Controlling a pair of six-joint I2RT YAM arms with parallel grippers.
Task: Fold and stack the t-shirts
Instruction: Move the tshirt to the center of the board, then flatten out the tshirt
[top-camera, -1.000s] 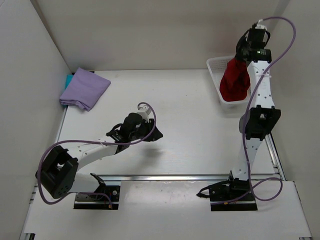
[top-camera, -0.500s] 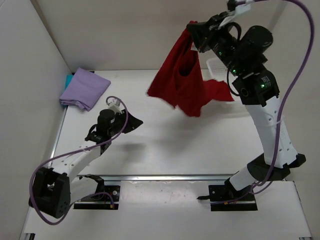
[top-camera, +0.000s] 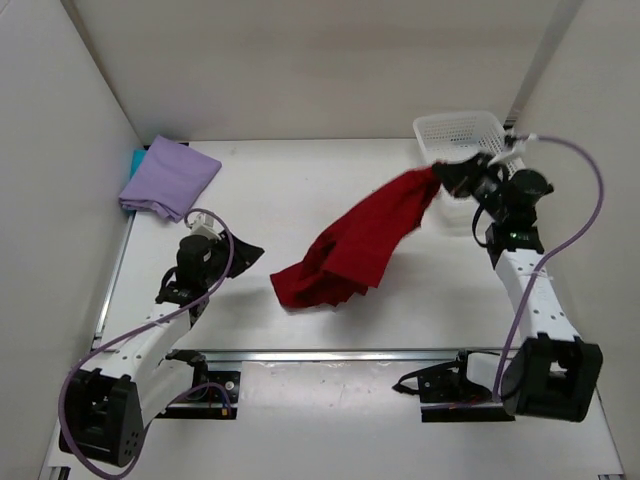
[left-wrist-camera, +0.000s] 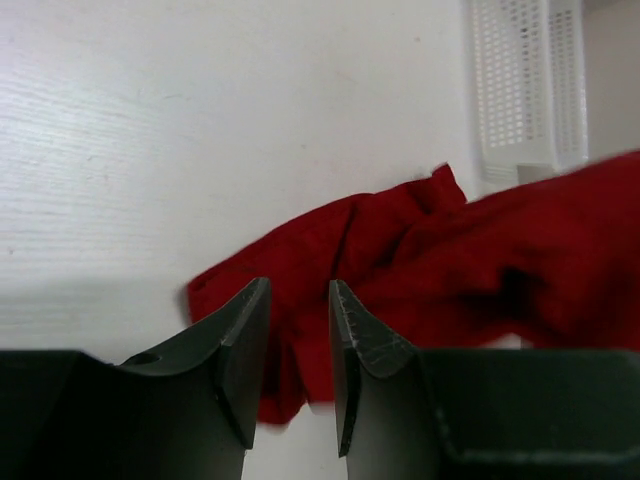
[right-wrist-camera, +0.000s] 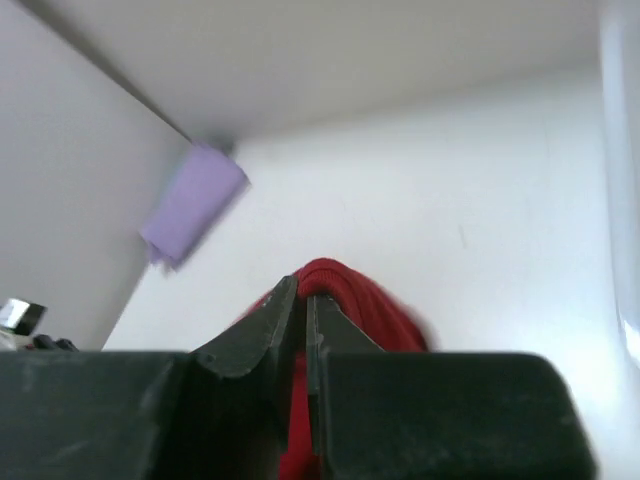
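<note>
The deep red t-shirt (top-camera: 355, 243) stretches from the middle of the table up to my right gripper (top-camera: 441, 176), which is shut on one end of it; its lower end lies crumpled on the table. The right wrist view shows red cloth (right-wrist-camera: 345, 295) pinched between the closed fingers. My left gripper (top-camera: 243, 255) hovers left of the shirt, open with nothing between its fingers, and its wrist view shows the red t-shirt (left-wrist-camera: 450, 260) just beyond the fingertips. The lavender t-shirt (top-camera: 170, 177) lies folded at the back left on top of the teal t-shirt (top-camera: 136, 159), of which only an edge shows.
A white mesh basket (top-camera: 461, 134) stands at the back right, next to the right gripper. White walls close in the table at the back and on both sides.
The right arm swung the red t-shirt up out of the basket, then lowered it so its free end lies on the table. The left arm pulled back toward the left.
</note>
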